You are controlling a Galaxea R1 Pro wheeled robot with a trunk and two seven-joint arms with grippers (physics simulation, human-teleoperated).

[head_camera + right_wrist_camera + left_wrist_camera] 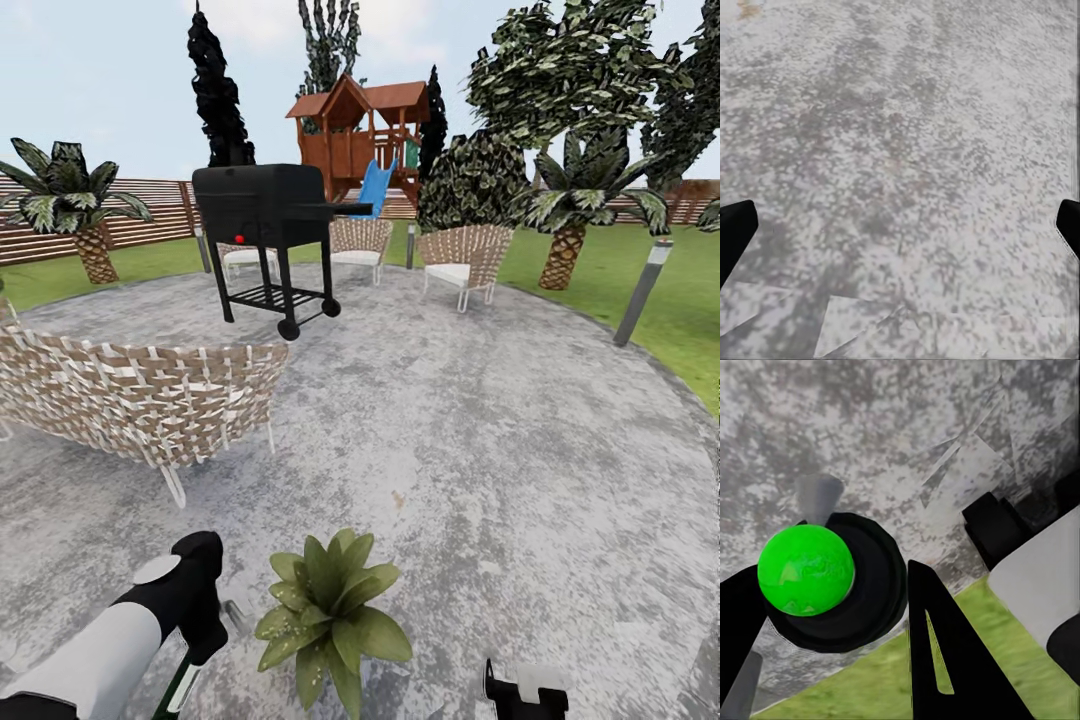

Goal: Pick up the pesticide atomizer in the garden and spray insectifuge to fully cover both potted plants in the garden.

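Observation:
A potted plant (330, 620), a rosette of broad pointed green leaves, stands on the grey paved patio (480, 440) at the bottom middle of the head view; its pot is hidden under the leaves. My left arm comes in just left of it. The slim dark green pesticide atomizer (180, 690) with a white strip hangs below that arm's wrist. In the left wrist view the atomizer (806, 570) is seen end-on as a bright green knob on a black round body, with my left gripper (832, 589) shut on it. My right gripper (900, 225) is open over bare paving, right of the plant.
A wicker sofa (140, 395) stands at the left and a black wheeled grill (270, 215) behind it. Three wicker chairs (462, 255) sit at the patio's far edge. A grey bollard lamp (645, 285), palms (565, 225), lawn (690, 320) and a slatted fence (150, 215) ring the patio.

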